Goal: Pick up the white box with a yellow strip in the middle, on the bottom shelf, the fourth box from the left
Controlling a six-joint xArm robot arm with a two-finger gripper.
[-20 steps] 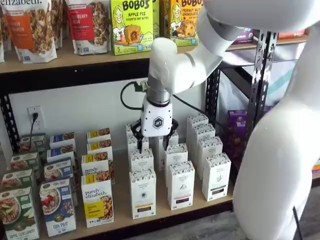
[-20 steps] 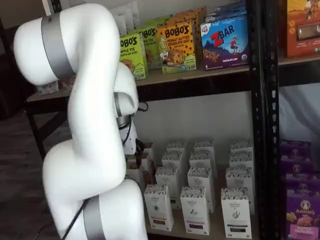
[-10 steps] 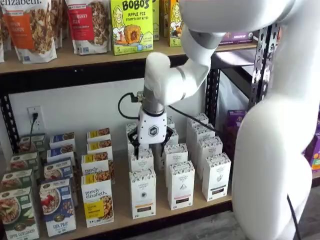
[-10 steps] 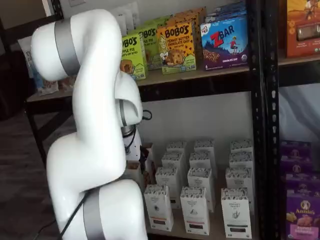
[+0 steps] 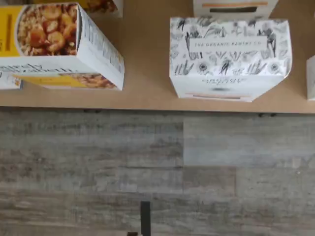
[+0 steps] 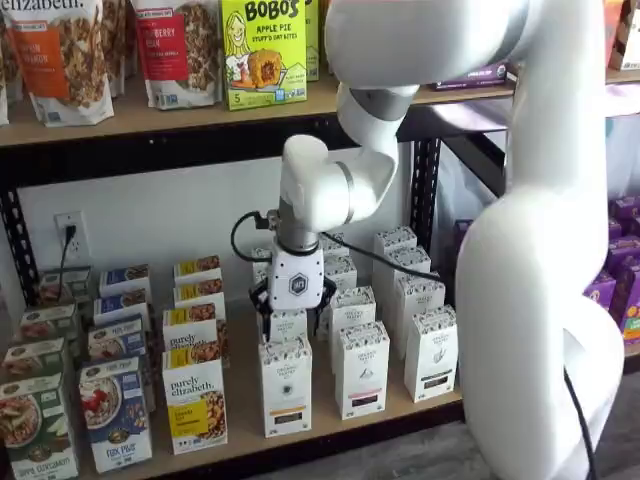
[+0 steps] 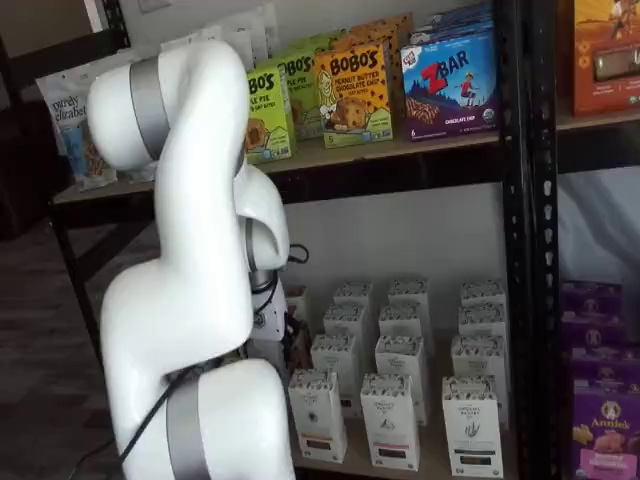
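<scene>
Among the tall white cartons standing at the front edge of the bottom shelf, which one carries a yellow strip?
The white box directly below the gripper, next to the purely elizabeth box. Its front strip is yellow-orange; the two front cartons on its other side have dark strips.

You see Bobo's Apple Pie boxes and granola bags lining the upper shelf, purely elizabeth cartons standing low at left, a wall outlet behind them, and purple Annie's boxes at far right.
</scene>
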